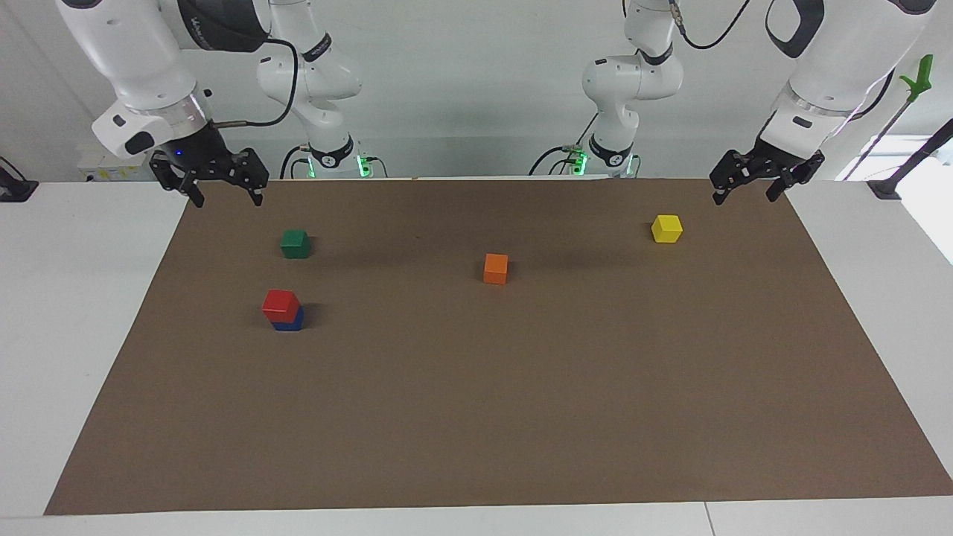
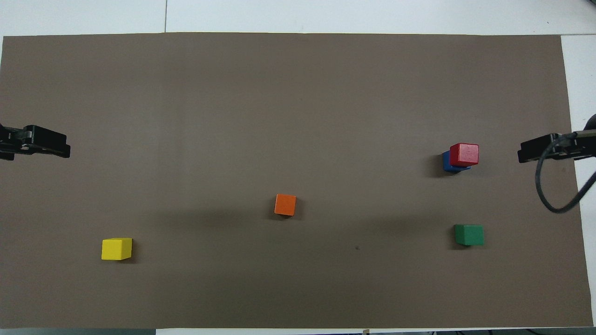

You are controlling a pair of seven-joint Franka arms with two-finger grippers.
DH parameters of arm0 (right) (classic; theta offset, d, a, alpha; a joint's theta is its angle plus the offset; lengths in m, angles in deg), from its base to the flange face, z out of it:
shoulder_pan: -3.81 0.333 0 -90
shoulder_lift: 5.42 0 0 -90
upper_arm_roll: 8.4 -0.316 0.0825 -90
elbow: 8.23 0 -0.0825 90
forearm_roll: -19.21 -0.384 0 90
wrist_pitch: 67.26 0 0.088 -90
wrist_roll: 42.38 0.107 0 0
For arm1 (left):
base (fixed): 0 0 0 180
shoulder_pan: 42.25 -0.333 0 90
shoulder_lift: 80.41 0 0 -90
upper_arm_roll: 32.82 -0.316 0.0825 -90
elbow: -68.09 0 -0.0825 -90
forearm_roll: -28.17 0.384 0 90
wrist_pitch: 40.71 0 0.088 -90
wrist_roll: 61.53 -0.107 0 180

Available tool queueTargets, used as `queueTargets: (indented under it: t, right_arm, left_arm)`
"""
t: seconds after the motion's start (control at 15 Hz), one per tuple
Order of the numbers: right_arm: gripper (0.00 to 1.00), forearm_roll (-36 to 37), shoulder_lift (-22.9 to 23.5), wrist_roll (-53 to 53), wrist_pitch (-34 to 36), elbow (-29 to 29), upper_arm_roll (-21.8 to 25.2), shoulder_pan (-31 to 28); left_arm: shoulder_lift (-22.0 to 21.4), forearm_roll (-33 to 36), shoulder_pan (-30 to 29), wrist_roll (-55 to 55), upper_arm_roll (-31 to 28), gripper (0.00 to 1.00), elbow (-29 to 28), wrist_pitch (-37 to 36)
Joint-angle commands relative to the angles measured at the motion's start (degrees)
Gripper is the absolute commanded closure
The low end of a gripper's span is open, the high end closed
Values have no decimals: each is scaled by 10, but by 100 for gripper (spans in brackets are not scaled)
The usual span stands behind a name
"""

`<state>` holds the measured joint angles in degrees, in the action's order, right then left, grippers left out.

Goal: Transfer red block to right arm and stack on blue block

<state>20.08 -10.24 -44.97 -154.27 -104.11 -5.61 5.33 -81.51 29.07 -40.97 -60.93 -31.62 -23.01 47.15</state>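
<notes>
The right gripper [image 1: 221, 185] hangs in the air over the edge of the brown mat [image 1: 476, 417] at the right arm's end of the table [image 1: 67, 313]. Its two fingers are spread apart and nothing is between them. The left gripper [image 1: 759, 184] hangs over the mat's edge at the left arm's end, also with the fingers apart and empty. The left arm waits there and the right arm is moving, both well away from the blocks.

On the mat, the yellow block [image 1: 666, 228] lies closest to the robots, toward the left arm's end. The green block [image 1: 295, 243] lies toward the right arm's end. The orange block [image 1: 496, 268] is around the middle of the mat, a little farther from the robots than these two.

The red block [image 1: 281, 304] stands on the blue block [image 1: 289, 321], farther from the robots than the green block, at the right arm's end. The red block is a small bright cube. It is not exactly aligned: it sits a little shifted and turned, so one edge of the blue block shows under it. No gripper touches the stack.
</notes>
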Motion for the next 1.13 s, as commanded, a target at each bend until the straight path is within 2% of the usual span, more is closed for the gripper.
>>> queueTargets:
  t: [0.0,0.13,0.33,0.53,1.07]
  right_arm:
    - [0,-12,-12,-25,43,-12,-2,-14]
    - [0,-10,-22,-37,36,-33,-2,-19]
    - [0,-3,-19,-37,-33,-38,-5,-20]
    - [0,0,1,-37,-33,0,-9,-23]
    - [0,-2,-3,-34,-27,-2,-9,-25]
  left_arm:
    - [-15,12,5,-4,-4,0,-15,-3]
    - [-15,12,5,-4,-4,0,-15,-3]
    - [-15,12,5,-4,-4,0,-16,-3]
    - [-15,12,5,-4,-4,0,-15,-3]
    - [-15,12,5,-4,-4,0,-15,-3]
